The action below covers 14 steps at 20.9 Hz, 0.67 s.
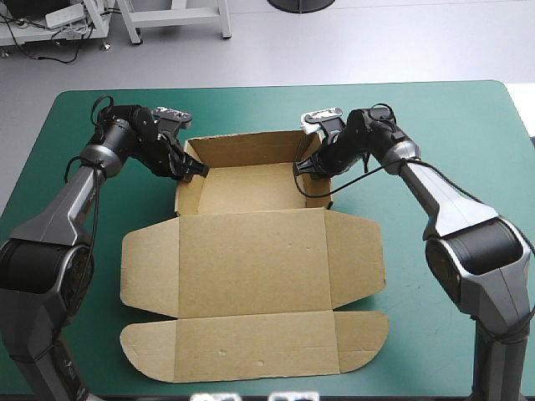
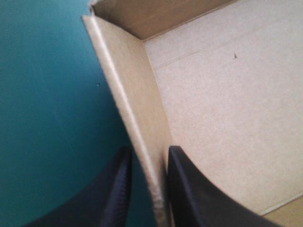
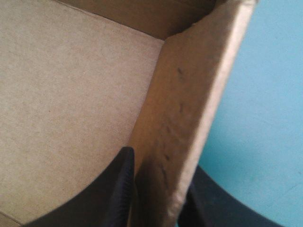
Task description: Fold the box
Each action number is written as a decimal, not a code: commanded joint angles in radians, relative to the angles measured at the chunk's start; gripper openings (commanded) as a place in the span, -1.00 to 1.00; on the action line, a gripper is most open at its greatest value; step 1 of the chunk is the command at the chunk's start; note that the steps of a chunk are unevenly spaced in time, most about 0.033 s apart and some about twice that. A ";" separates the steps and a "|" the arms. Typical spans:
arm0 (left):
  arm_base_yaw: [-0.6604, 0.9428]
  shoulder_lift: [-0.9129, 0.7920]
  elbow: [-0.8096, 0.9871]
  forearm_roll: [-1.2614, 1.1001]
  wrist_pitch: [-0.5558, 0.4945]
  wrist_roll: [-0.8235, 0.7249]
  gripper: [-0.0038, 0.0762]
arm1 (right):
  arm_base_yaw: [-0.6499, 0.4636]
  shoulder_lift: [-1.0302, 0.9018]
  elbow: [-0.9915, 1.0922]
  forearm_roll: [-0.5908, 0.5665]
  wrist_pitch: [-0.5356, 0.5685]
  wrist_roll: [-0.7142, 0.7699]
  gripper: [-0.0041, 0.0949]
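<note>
I work in what looks like a lab. Beyond my teal-green covered counter (image 1: 435,109), cables (image 1: 33,39) trail across a bare grey floor (image 1: 376,42).

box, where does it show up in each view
High view: the box lies mid-picture, tray end farthest.
Left wrist view: its left wall, pinched in the left hand.
Right wrist view: its right wall, pinched in the right hand.
Shared landmark: the tray's far wall.

Bright even light, soft shadows inside box (image 1: 251,259)
</note>
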 commanded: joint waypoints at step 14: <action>0.004 -0.043 -0.292 0.038 0.139 0.010 -0.14 | -0.008 -0.084 -0.249 -0.183 0.190 -0.018 -0.35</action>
